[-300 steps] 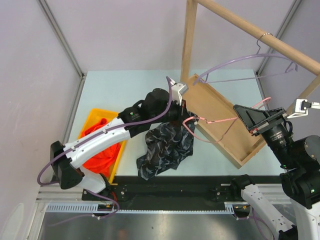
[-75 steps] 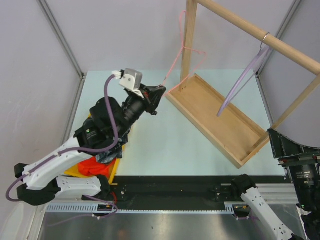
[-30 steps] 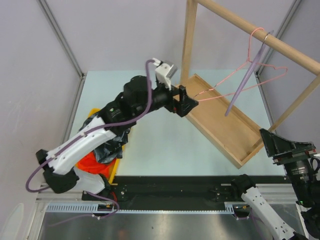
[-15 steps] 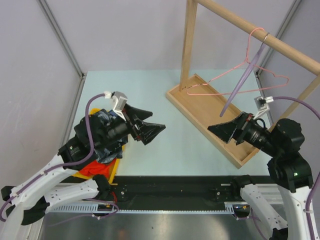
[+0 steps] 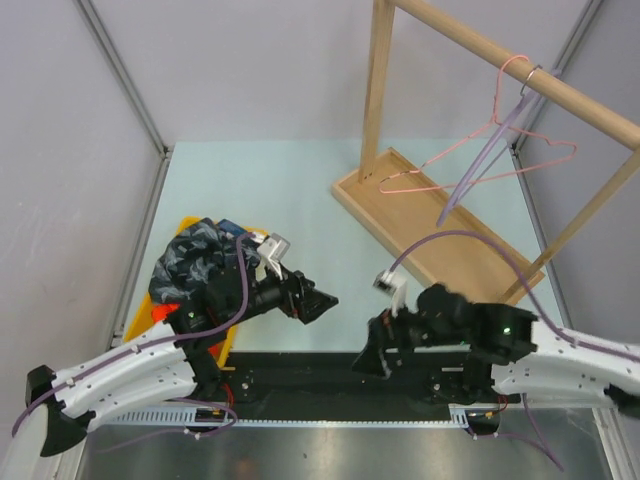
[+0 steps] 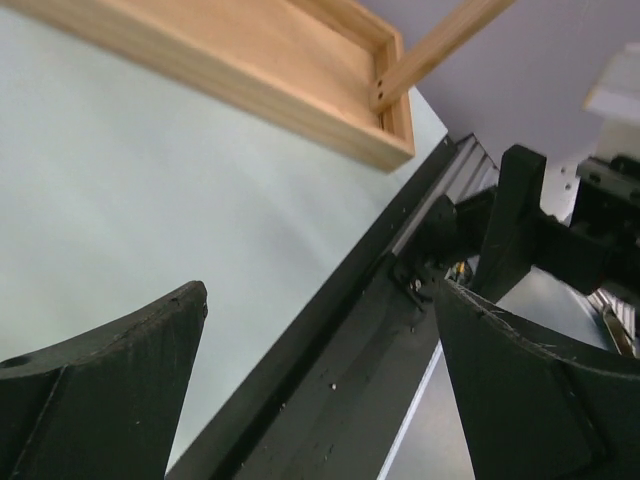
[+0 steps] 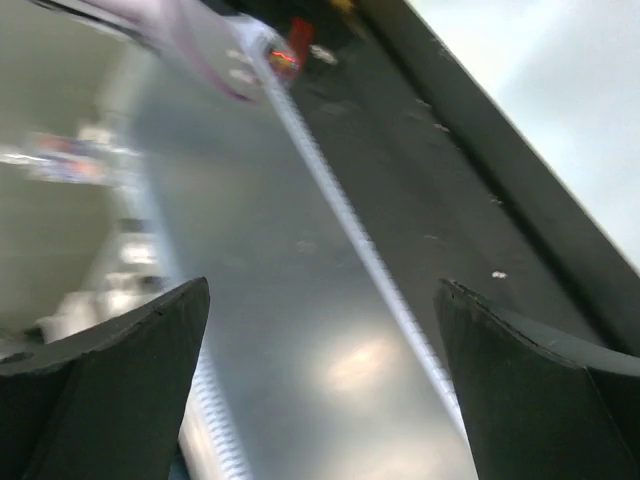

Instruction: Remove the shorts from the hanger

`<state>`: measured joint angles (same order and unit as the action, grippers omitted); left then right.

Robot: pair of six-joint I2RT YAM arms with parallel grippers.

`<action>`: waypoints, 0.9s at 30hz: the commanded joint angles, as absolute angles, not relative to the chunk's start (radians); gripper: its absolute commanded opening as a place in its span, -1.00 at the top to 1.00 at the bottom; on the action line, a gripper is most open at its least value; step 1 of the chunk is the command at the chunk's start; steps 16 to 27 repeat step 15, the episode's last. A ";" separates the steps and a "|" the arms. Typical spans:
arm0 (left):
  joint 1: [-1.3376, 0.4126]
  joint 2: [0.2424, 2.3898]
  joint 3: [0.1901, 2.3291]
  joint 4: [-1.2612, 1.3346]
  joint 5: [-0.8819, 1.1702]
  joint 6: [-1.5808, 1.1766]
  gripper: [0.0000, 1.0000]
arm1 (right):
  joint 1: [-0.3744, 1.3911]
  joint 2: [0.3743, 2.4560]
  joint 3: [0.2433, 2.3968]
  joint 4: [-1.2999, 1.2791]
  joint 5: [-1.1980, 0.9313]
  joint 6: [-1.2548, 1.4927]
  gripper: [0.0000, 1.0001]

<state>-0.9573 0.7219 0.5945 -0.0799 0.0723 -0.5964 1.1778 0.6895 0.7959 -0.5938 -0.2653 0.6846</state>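
Observation:
The dark navy shorts lie bunched on top of a yellow bin at the table's left; a sliver of the orange shorts shows under them. A pink hanger and a purple hanger hang bare on the wooden rod. My left gripper is high above the table near the front edge, open, with nothing between its fingers. My right gripper is folded down over the front rail, open and empty.
A wooden rack stands at the back right, with its tray base on the table. The black front rail and a metal plate lie under the right gripper. Grey walls close in the left side.
The right arm has dropped from beside the tray to a folded pose over the front rail. The left arm has pulled back and lower. The pink hanger stays on the rod.

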 commanded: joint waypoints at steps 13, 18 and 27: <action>-0.956 -0.117 -0.098 0.279 0.267 -0.902 -0.99 | 1.488 0.024 0.098 -0.075 0.545 0.821 -1.00; -0.957 -0.008 -0.127 0.501 0.354 -0.951 -1.00 | 1.505 0.145 0.127 -0.010 0.499 0.781 -0.99; -0.957 -0.008 -0.127 0.501 0.354 -0.951 -1.00 | 1.505 0.145 0.127 -0.010 0.499 0.781 -0.99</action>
